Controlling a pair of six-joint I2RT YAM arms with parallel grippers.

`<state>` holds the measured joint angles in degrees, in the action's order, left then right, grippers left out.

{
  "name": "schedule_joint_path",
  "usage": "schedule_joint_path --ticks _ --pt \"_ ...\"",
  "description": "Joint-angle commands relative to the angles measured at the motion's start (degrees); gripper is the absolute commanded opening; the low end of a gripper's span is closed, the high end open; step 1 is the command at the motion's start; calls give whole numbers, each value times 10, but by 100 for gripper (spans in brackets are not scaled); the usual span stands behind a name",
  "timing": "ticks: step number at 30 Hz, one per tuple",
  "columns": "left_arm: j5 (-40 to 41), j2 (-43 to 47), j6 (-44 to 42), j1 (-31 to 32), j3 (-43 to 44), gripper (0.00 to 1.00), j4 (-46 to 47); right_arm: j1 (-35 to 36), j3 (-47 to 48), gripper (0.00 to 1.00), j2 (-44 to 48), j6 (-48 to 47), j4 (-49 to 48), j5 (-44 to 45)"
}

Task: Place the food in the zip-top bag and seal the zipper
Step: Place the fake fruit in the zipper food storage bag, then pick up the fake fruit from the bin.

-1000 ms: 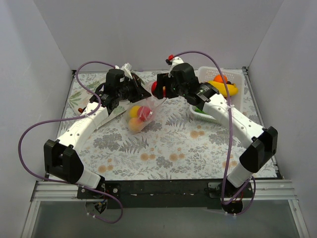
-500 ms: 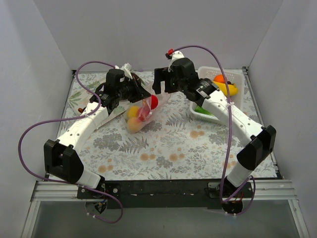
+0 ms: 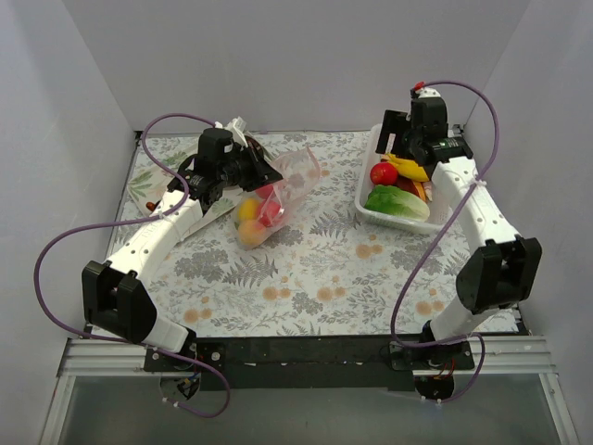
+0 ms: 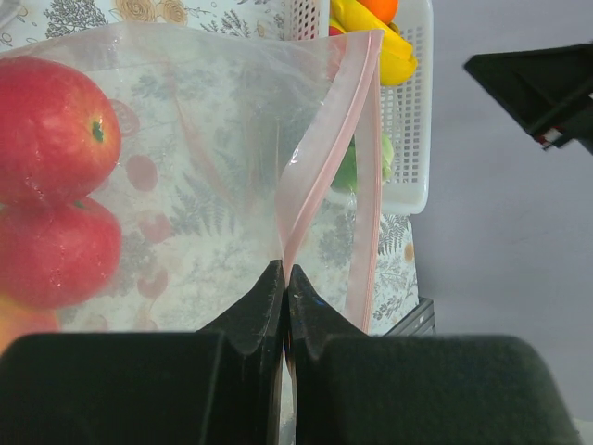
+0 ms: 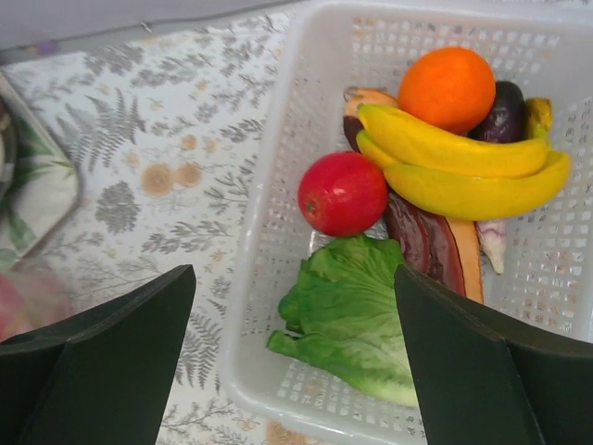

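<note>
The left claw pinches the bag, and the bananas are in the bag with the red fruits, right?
No. The bananas lie in the basket, not the bag, as the right wrist view shows. The left gripper does pinch the bag, with red fruits inside.

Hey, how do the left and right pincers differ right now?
The left pincer is shut, pinching the bag at its mouth edge by the zipper; the right pincer is open and holds nothing. The left pincer is at the bag, while the right pincer hangs over the basket. Both are black and two-fingered.
</note>
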<state>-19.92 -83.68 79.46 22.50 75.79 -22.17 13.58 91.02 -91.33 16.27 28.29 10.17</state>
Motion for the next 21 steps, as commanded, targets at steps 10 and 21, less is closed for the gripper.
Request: schedule_joint_path --ticks 10,21 --pt "0 5 -14 -1 31 0 -4 -55 72 98 -218 28 -43 -47" --pt "0 -6 -15 -1 46 0 -13 -66 40 98 -259 88 -89 -38"
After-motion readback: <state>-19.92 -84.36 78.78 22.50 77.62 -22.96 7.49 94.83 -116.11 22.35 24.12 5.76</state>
